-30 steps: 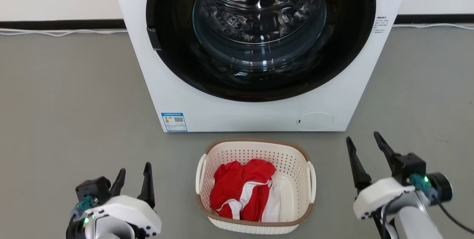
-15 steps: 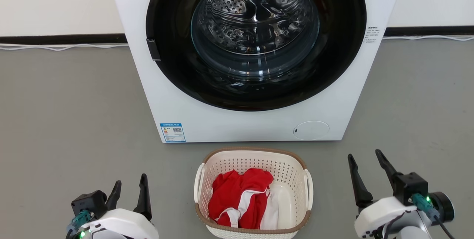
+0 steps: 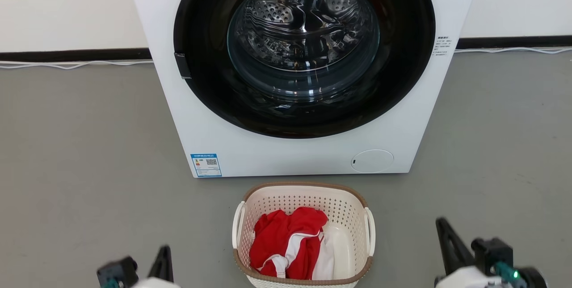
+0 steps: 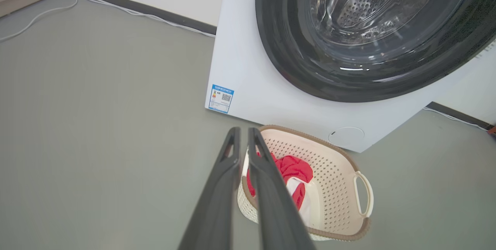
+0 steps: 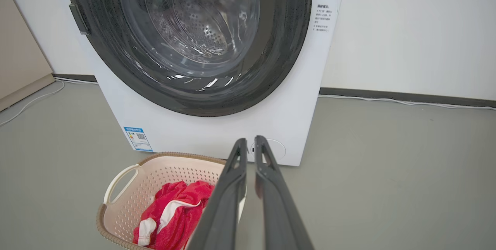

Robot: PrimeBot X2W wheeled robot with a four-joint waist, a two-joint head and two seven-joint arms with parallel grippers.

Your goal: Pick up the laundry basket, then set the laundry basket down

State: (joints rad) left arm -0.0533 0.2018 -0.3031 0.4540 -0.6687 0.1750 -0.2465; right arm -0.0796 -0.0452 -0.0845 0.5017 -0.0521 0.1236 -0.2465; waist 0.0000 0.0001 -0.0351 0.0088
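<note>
Washing machine (image 3: 277,158) fills upper centre of head view; white cable (image 3: 67,64) runs along wall base behind. Laundry basket (image 3: 308,201) lower centre, on grey floor (image 3: 80,167), just before machine; holds red-and-white garment (image 3: 286,239). Left claw (image 4: 241,141), right claw (image 5: 248,143): fingers nearly together, gripping nothing, at bottom corners either side of basket.
</note>
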